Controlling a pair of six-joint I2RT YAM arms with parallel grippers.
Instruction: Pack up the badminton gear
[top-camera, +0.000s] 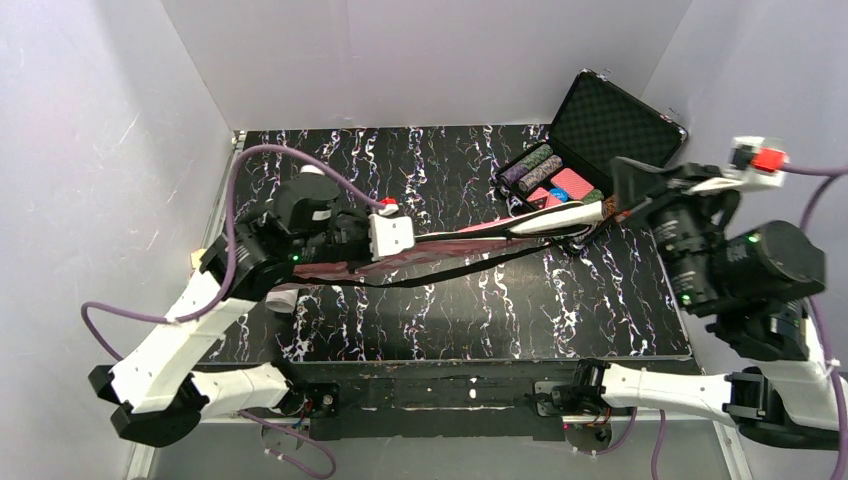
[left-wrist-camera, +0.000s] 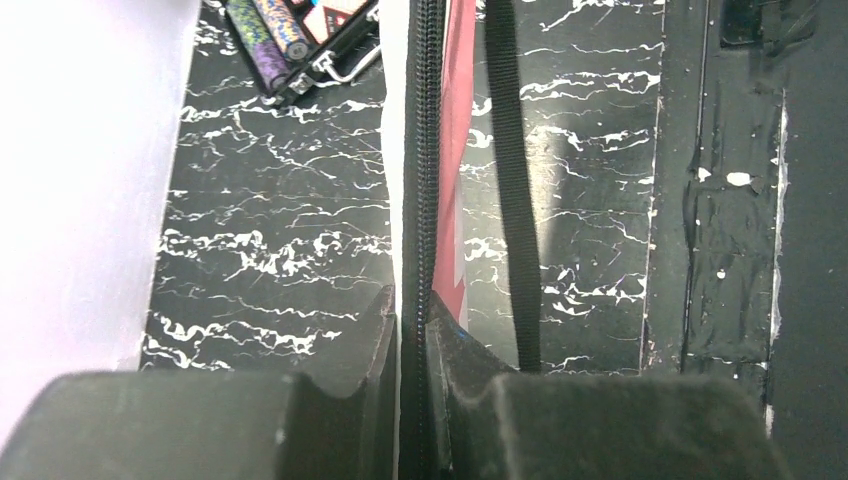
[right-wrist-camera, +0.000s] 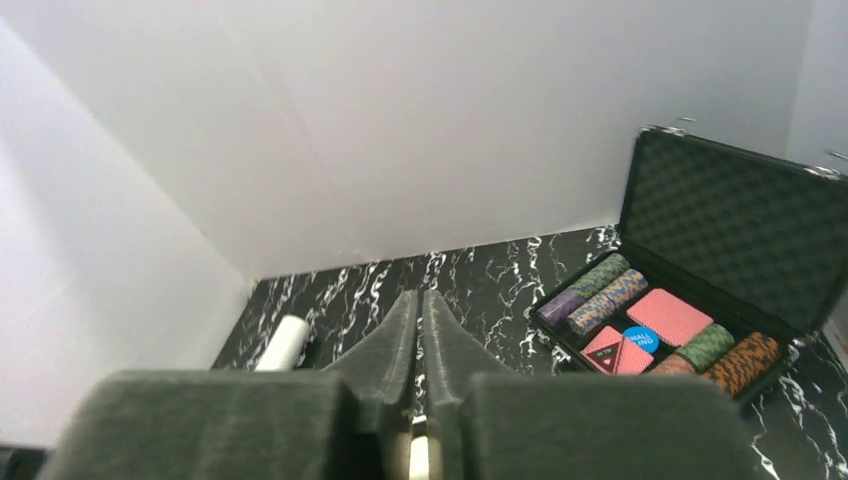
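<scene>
Long pink bag (top-camera: 440, 250) stretched left to right over the middle of a black marbled table (top-camera: 450, 320), with black strap (left-wrist-camera: 505, 150) sagging along its near side. Left gripper (left-wrist-camera: 412, 345) at the bag's left end, jaws clamped tight on the zip edge. Right gripper (right-wrist-camera: 421, 325) at the bag's right end, jaws almost together. White tube (right-wrist-camera: 283, 345) lying on the table at left, near the wall. Open case (right-wrist-camera: 735, 200) of poker chips at far right, just behind the bag.
</scene>
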